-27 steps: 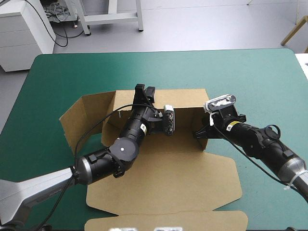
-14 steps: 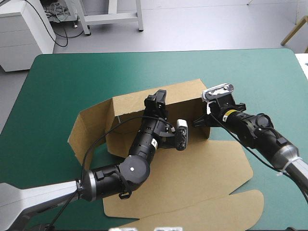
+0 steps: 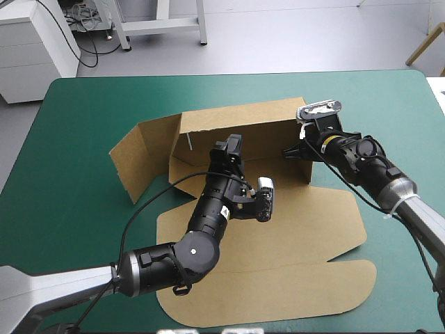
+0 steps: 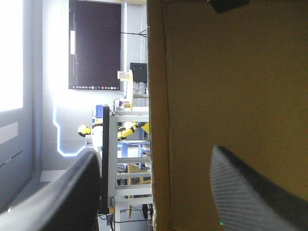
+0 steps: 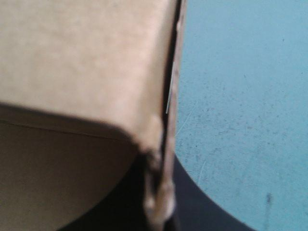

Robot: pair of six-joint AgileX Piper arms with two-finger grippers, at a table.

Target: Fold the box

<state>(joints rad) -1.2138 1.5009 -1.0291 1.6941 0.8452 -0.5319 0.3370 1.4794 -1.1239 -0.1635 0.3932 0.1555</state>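
High view. Item 1: table [image 3: 83,111], teal-green cover, filling most of the scene.

Item 2: box [image 3: 278,229], brown board, mid-table, partly set up.
- Far wall [image 3: 243,132]: raised, upright, running across the table.
- Left flap [image 3: 142,156]: hinged at the far wall's left end, standing, swung outward towards the table's left edge.
- Short side wall [image 3: 306,172]: upright at the far wall's right end.
- Base and lid [image 3: 278,285]: flat on the cover, lid reaching towards the near edge.

Item 3: left gripper [image 3: 229,147], inside the box, over the base, pointing at the far wall.
- Left wrist view: left gripper [image 4: 154,151] released, black fingers [image 4: 250,192] wide apart.
- An upright edge of the box [image 4: 231,86] runs between them; one finger lies before the board's face, the other stands clear of the edge.

Item 4: right gripper [image 3: 290,151], at the far wall's right end, by the corner with the side wall.
- Right wrist view: right gripper [image 5: 161,161] clenched on an edge of the box [image 5: 82,57], fingers all but closed with the board between them.
- Cover [image 5: 240,96] visible just beside that edge.
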